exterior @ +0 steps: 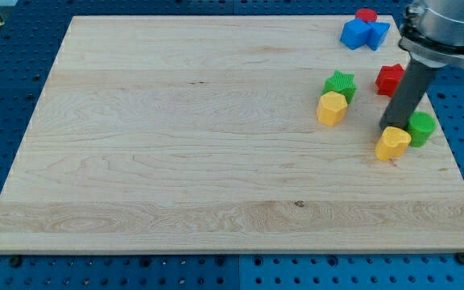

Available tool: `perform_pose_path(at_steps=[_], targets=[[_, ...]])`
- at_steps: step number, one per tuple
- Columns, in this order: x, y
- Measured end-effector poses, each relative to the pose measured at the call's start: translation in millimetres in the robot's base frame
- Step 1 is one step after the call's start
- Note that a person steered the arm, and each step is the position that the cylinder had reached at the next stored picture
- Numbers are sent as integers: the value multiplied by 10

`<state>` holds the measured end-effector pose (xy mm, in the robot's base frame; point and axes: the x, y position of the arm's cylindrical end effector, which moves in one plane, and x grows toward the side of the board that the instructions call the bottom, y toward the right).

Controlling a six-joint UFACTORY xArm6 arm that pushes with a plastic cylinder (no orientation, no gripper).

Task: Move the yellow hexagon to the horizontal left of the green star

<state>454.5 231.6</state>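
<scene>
The yellow hexagon (pixel 332 108) lies right of the board's middle, touching the lower left side of the green star (pixel 341 84). My rod comes down from the view's top right. My tip (pixel 391 126) rests at the upper edge of a second yellow block (pixel 392 142), well to the right of the hexagon and the star, and next to the left side of a green round block (pixel 420 128).
A red star-like block (pixel 391 79) lies right of the green star. A blue block (pixel 364 34) and a red block (pixel 366 15) sit at the board's top right corner. The wooden board (pixel 176 145) lies on a blue perforated table.
</scene>
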Motion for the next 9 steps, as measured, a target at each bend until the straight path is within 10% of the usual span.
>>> perform_pose_path(at_steps=[4, 7, 9], targets=[[-105, -1731], [-276, -511], [-440, -1925]])
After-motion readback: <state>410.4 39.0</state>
